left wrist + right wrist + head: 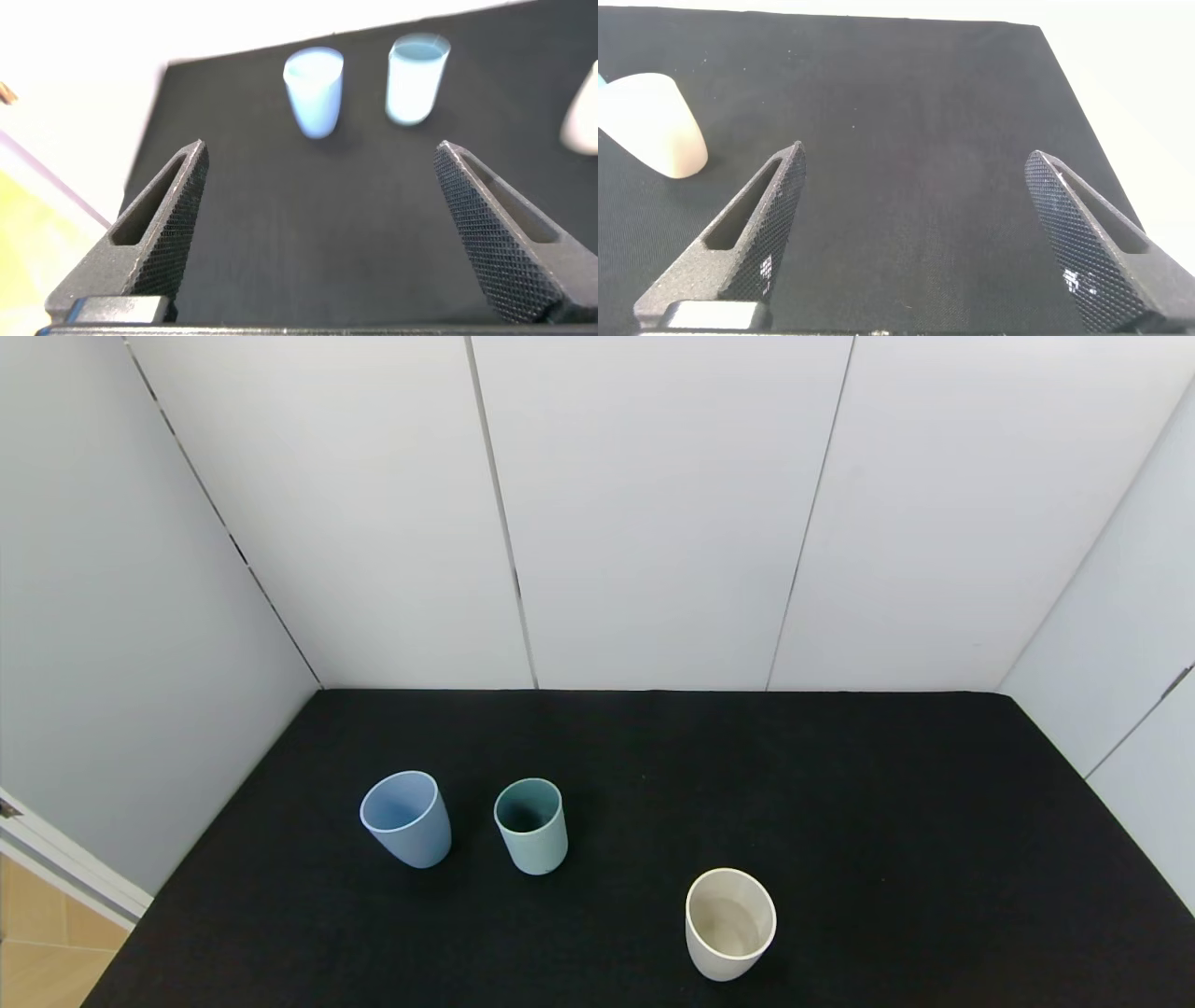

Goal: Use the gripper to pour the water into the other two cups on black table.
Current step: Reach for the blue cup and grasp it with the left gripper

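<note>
Left wrist view shows your left gripper [318, 233] spread wide and empty, with the light blue cup [314, 79] upright straight ahead, the teal cup [417, 78] just beside it. The right gripper [915, 238], also spread, is nearer the cream cup [654, 123].

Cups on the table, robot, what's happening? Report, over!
Left gripper open, empty, facing the blue cup. Right gripper open, empty. Green cup and white cup upright on the black table. Nothing in the way.

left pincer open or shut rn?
Open. In its wrist view the left pincer has both fingers spread wide with only bare black table between them, holding nothing.
</note>
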Tool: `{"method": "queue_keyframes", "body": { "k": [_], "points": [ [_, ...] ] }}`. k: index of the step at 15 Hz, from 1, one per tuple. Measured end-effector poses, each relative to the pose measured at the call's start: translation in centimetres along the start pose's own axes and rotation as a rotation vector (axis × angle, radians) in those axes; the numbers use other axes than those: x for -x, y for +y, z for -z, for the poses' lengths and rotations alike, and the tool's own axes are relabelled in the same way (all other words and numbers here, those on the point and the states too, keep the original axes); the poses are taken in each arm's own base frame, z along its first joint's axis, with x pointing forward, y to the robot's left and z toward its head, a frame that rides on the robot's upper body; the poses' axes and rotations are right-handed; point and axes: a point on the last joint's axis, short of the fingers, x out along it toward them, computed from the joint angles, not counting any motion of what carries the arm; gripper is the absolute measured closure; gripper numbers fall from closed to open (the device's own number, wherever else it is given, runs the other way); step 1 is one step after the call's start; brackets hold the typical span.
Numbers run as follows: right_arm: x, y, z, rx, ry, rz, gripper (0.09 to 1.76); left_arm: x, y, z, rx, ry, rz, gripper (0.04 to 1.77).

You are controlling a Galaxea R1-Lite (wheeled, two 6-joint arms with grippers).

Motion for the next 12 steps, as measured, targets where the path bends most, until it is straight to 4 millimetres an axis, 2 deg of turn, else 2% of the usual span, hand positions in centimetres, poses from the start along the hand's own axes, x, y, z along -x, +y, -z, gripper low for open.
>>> {"method": "queue_keyframes", "body": {
  "k": [2,5,9,12],
  "points": [
    [0.0,0.0,0.0,0.0,0.0,0.0,0.14,0.2,0.2,-2.3,0.007,0.018,0.01,0.09],
    [0.0,0.0,0.0,0.0,0.0,0.0,0.14,-1.4,0.7,-5.2,0.018,0.111,0.029,0.09],
    [0.0,0.0,0.0,0.0,0.0,0.001,0.14,-6.1,1.2,-7.0,0.04,0.327,0.12,0.09],
    [0.0,0.0,0.0,0.0,0.0,0.0,0.14,-11.0,1.4,-7.1,0.044,0.462,0.16,0.09]
  ]
}}
